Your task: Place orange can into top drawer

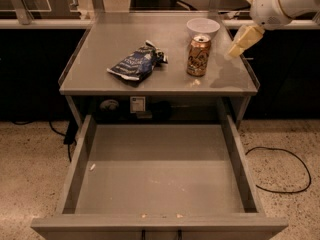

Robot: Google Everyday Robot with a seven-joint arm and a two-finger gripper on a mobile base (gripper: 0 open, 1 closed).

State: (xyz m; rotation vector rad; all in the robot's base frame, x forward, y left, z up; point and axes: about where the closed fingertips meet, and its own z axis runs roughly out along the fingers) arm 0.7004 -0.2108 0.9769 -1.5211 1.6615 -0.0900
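The orange can point(198, 55) stands upright on the grey tabletop, right of centre, just in front of the white bowl point(203, 27). The top drawer point(160, 176) is pulled fully out below the tabletop, with nothing in it but a few crumbs. My gripper point(241, 40) hangs from the white arm at the upper right, above the table's right edge, a little to the right of the can and apart from it. It holds nothing.
A dark blue foil snack bag point(136, 62) lies on the tabletop left of the can. A black cable point(280, 174) loops on the speckled floor right of the drawer. Chairs and desks stand behind the table.
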